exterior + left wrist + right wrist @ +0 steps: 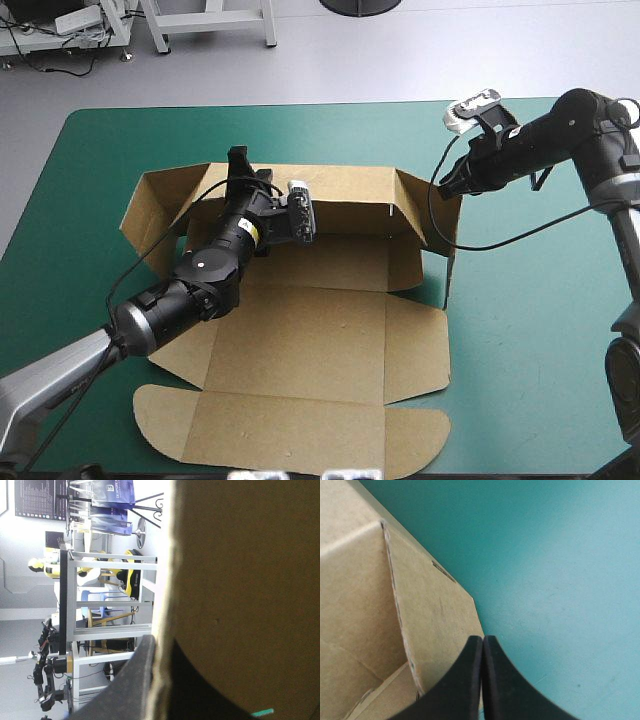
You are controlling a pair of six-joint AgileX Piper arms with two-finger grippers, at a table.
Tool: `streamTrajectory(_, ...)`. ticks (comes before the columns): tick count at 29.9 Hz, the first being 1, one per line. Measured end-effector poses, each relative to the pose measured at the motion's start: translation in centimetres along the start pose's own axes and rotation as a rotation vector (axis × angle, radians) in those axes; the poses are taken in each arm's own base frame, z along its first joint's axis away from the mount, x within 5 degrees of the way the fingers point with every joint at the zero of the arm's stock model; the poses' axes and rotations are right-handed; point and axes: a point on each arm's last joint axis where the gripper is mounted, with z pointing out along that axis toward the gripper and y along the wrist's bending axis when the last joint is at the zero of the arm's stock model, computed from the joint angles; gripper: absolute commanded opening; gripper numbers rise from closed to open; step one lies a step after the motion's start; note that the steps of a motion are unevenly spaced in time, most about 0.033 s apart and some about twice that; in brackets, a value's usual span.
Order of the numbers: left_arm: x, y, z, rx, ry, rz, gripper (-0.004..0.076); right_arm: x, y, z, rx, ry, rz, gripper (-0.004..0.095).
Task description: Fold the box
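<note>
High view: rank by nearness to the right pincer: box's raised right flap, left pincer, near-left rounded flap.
1. Raised right flap, beside the right pincer.
2. Left pincer, at the far wall.
3. Near-left rounded flap, by the near edge.

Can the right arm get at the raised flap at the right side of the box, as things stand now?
Probably yes: the right pincer, shut, is right beside the raised flap of the box, with bare teal-green cover on its other side. It must open first only to grip the flap.
</note>
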Motion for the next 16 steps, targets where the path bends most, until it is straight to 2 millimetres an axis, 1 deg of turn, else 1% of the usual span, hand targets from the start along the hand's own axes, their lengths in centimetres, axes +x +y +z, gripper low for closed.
streamTrajectory(4,0.0,0.4,0.0,-0.012,0.007,-0.010,0.0005,0.3,0.3,0.2,-0.026,0.000,0.005,-0.0025)
streamTrajectory(8,0.0,0.6,0.0,-0.016,0.005,-0.013,0.0006,1.2,0.9,0.8,-0.087,-0.002,-0.019,-0.0025)
streamTrajectory(12,0.1,0.6,0.1,-0.015,0.007,-0.014,0.0006,2.4,1.7,0.8,-0.117,0.005,-0.086,-0.0025)
streamTrajectory(16,0.0,0.1,0.5,-0.002,0.012,-0.009,0.0006,3.5,3.0,0.3,-0.150,-0.049,-0.191,-0.0025)
